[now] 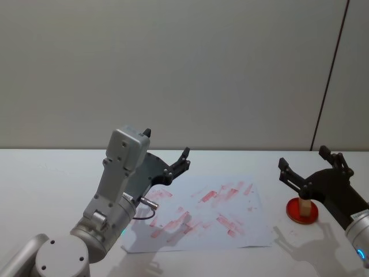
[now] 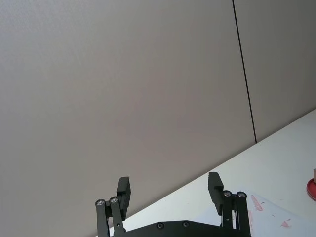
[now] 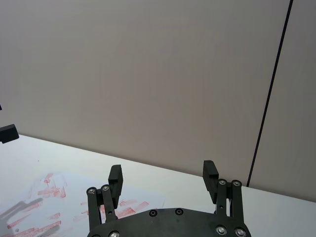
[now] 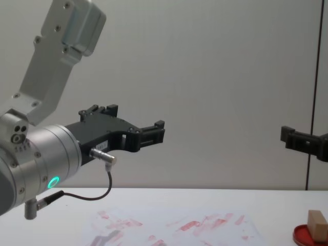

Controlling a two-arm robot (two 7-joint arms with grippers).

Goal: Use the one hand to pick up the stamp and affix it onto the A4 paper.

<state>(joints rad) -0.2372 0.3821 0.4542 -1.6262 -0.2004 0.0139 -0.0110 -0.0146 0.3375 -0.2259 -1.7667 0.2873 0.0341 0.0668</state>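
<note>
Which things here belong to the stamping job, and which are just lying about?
Job:
stamp, upright on the ink pad
paper, covered in red prints
right tool, open, raised near the stamp
ink pad, right of the paper

Lying about:
left tool, open, raised over the paper's left edge
</note>
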